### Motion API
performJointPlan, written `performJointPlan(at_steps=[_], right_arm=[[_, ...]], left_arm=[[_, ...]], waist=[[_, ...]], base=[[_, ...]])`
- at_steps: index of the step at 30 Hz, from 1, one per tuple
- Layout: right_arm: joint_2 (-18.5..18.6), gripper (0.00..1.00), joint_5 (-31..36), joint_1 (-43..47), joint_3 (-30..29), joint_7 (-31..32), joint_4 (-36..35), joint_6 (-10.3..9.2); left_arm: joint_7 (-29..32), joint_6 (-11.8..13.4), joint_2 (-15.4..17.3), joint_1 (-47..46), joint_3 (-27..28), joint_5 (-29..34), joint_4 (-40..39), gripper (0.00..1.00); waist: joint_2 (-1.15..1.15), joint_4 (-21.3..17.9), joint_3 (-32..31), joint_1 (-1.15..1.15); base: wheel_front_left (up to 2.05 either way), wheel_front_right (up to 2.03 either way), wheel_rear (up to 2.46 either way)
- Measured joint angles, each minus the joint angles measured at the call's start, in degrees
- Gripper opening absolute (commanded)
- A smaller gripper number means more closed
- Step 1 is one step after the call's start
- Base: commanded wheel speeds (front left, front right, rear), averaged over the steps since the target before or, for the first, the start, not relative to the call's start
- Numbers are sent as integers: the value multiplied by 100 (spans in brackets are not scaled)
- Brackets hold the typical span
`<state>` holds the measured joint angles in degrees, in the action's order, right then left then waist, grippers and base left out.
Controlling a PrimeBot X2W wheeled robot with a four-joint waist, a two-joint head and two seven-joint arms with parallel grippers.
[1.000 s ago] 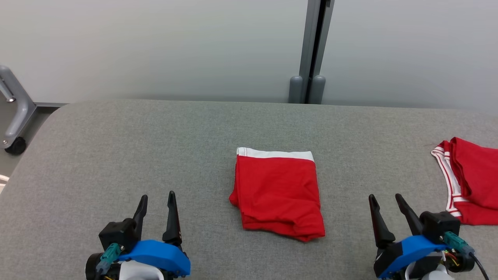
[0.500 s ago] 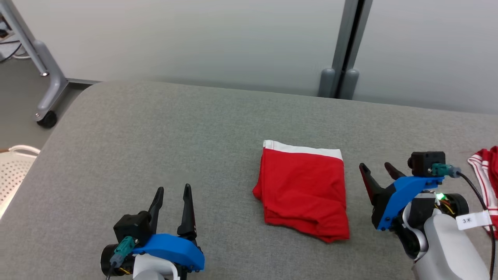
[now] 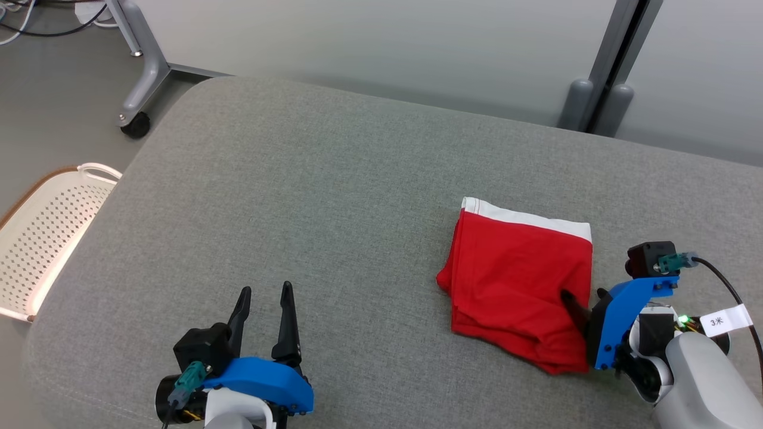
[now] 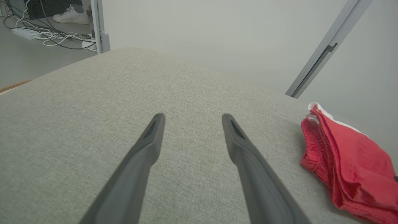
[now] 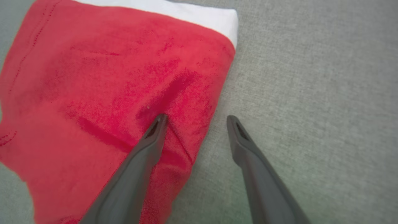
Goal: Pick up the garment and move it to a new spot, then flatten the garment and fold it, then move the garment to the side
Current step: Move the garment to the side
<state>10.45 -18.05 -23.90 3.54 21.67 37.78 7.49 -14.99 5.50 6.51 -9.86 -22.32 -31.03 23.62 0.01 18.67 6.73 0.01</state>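
Big open run of grey cushion sat between the left gripper and the folded garment lump.

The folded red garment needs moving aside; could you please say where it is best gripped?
Take the folded red garment by its right edge, below the white waistband, coming from the right with the right tool. That edge lies straight, and the open tool stands astride it: one finger on cloth, one on the grey padding.

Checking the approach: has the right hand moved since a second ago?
Yes: the right hand moved left, from beside the folded red garment to straddling its right edge.
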Motion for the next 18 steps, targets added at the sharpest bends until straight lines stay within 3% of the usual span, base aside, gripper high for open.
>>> performJointPlan(at_steps=[3, 4, 5, 8, 14, 18], right_arm=[[-20, 100, -24, -37, 14, 44, 141, 0], [-30, 49, -25, -68, 29, 43, 175, 0], [-52, 40, -37, -108, 24, 37, 214, 0], [-96, 0, -62, -222, 101, -33, 296, 0], [-152, 0, -143, -418, 412, -331, 338, 2], [-31, 0, -256, -650, 703, -564, 160, 1]], left_arm=[[0, -24, -14, 1, 71, 51, -15, 100], [0, -33, -20, 1, 92, 74, -26, 100], [-1, -36, -26, 0, 102, 89, -36, 100], [-1, -56, -51, -16, 97, 156, -36, 100], [-1, -110, -79, -109, 92, 252, -55, 100], [-2, -133, -65, -192, 80, 356, -166, 100]], waist=[[0, 17, 69, 0], [0, 9, 96, 0], [0, -2, 121, 0], [0, -63, 184, 0], [0, -363, 329, 0], [0, -861, 486, 0]], base=[[0, 0, 0], [0, 0, 0], [0, 0, 0], [0, 0, 0], [0, 0, 0], [0, 0, 0]])
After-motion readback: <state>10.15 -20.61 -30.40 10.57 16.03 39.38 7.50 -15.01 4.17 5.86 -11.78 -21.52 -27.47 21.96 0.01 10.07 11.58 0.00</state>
